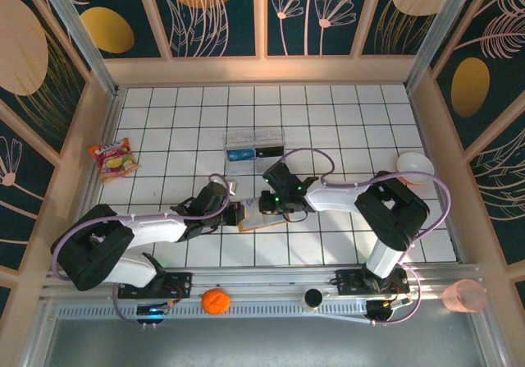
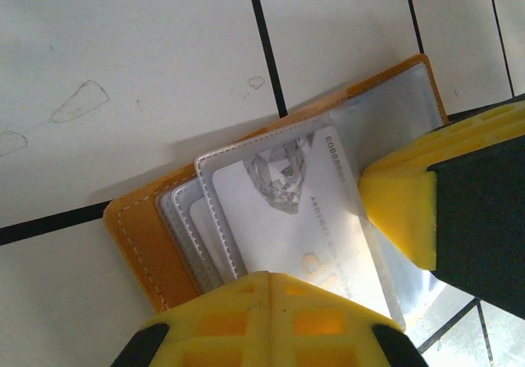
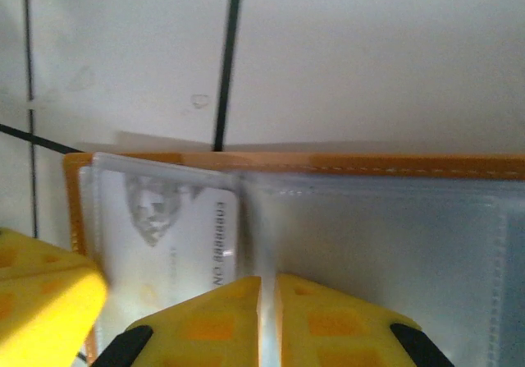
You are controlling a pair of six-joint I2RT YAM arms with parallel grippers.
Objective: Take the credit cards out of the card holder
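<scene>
The card holder lies open on the white tiles, orange leather with clear pockets. A pale grey credit card with a faceted grey picture sits in the top pocket. More card edges show beneath it. My left gripper is shut, nothing between its fingers, with its tips resting on the near end of that card. My right gripper stands at the holder's middle fold, jaws closed to a thin slit on what looks like a clear pocket leaf. One of its fingers lies beside the card.
A clear plastic box stands just beyond the holder. A snack packet lies at far left and a white bowl at right. An orange fruit and a pink cup sit by the near rail.
</scene>
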